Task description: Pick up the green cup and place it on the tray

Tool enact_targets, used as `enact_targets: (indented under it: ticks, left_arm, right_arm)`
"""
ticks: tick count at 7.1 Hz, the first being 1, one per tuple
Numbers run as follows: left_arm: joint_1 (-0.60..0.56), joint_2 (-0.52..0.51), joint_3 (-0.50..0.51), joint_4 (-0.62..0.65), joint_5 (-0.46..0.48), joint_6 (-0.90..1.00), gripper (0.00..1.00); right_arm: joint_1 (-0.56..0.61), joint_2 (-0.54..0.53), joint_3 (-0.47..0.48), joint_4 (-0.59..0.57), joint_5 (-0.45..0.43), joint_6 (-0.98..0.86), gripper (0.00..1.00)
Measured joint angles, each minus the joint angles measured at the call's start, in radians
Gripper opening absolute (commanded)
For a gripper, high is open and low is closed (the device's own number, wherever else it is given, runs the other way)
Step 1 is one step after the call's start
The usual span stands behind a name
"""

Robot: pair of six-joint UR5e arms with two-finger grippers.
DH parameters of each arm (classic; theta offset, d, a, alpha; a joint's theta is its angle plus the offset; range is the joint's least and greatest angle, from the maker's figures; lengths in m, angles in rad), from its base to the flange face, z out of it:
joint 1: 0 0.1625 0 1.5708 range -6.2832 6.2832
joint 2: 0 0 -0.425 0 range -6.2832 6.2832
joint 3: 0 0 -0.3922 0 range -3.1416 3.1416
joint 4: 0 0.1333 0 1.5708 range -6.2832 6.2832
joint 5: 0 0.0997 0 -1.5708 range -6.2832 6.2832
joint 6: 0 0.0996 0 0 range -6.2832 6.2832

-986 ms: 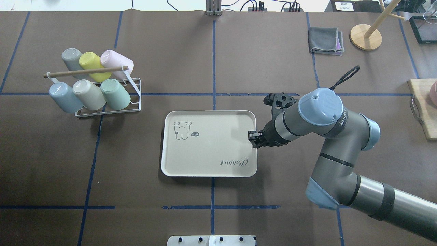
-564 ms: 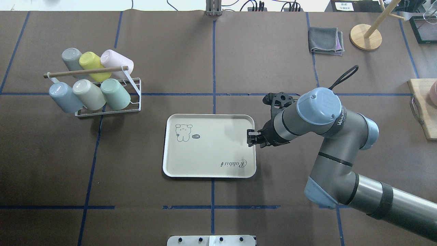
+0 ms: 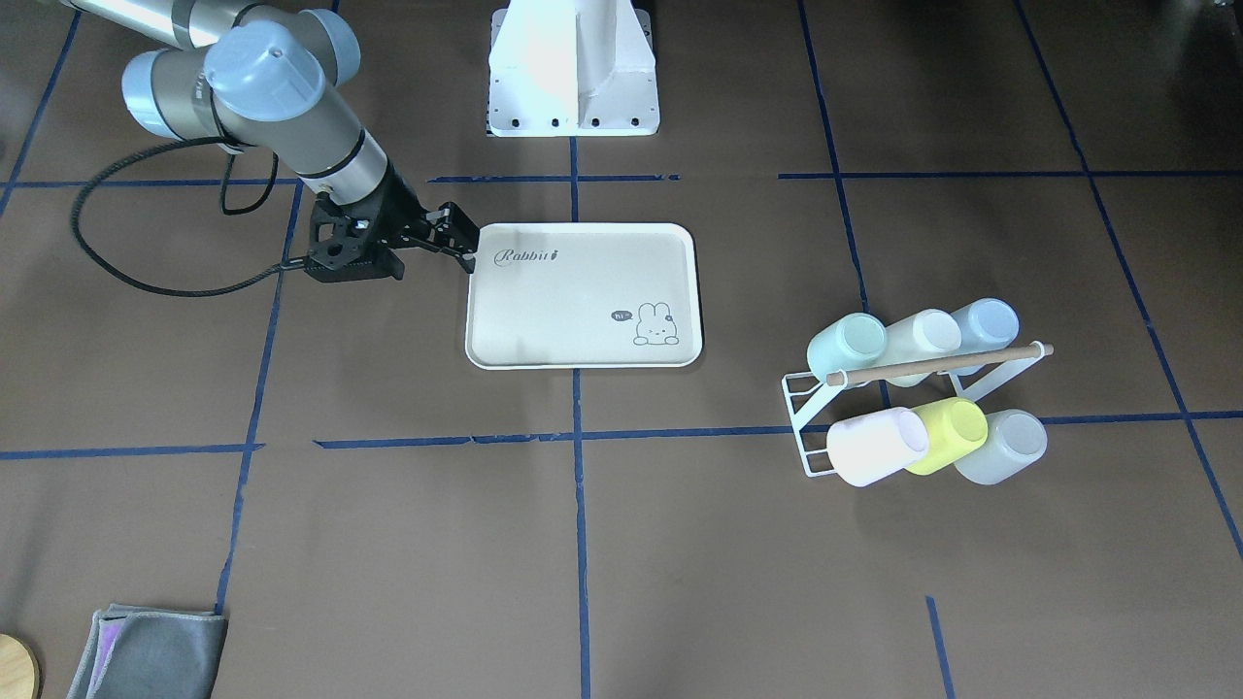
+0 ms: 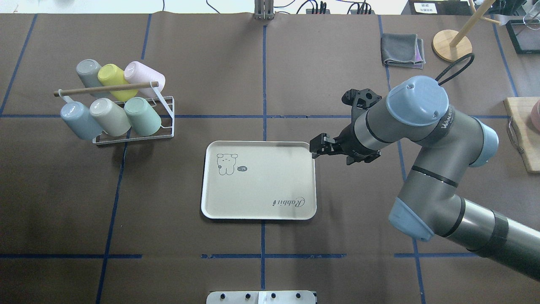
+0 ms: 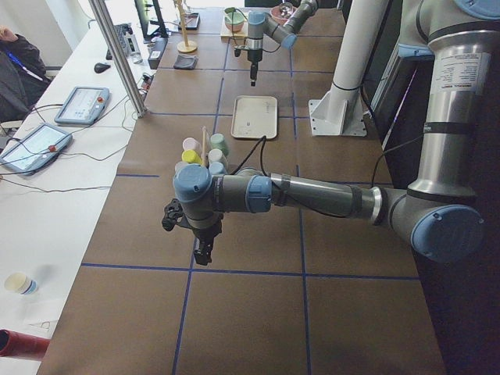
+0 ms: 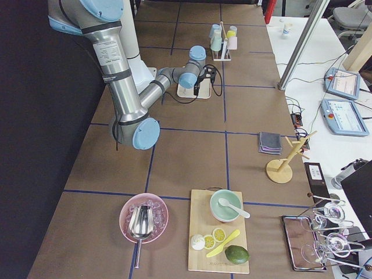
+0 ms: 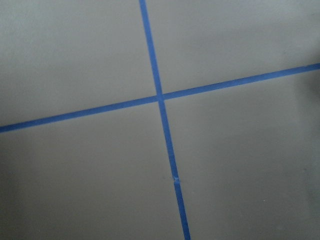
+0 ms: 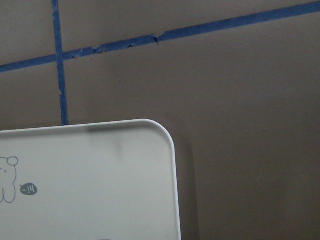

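Note:
The green cup (image 4: 142,116) lies on its side in a white wire rack (image 4: 168,134) at the table's left, rightmost in the near row; it also shows in the front-facing view (image 3: 845,348). The cream tray (image 4: 259,190) with the "Rabbit" script lies flat at the table's middle and holds nothing. My right gripper (image 4: 317,147) is open and empty, raised just above the tray's far right corner (image 8: 155,130); it also shows in the front-facing view (image 3: 464,243). My left gripper (image 5: 202,253) shows only in the exterior left view, over bare table; I cannot tell whether it is open or shut.
The rack also holds pale blue (image 4: 78,120), cream (image 4: 109,117), grey (image 4: 89,71), yellow-green (image 4: 113,80) and pink (image 4: 141,76) cups under a wooden rod. A grey cloth (image 4: 403,50), a wooden stand (image 4: 451,44) and a cutting board (image 4: 523,135) are at the right.
My right gripper held the tray's right rim and shifted the tray slightly. It has let go, risen and moved toward the tray's far right corner.

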Motion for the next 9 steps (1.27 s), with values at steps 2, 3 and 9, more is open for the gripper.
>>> enact_targets:
  ticks: [2, 3, 9]
  left_arm:
    - [0.029, -0.003, -0.151, 0.012, 0.001, -0.001, 1.0]
    - [0.063, -0.011, -0.226, 0.039, 0.004, -0.004, 1.0]
    - [0.413, -0.135, -0.546, 0.244, 0.394, -0.034, 1.0]
  right_arm:
    - [0.063, -0.011, 0.042, -0.09, 0.009, -0.013, 1.0]
    - [0.088, -0.027, 0.048, -0.103, 0.011, -0.031, 1.0]
    - [0.295, -0.205, 0.061, -0.11, 0.089, -0.381, 1.0]
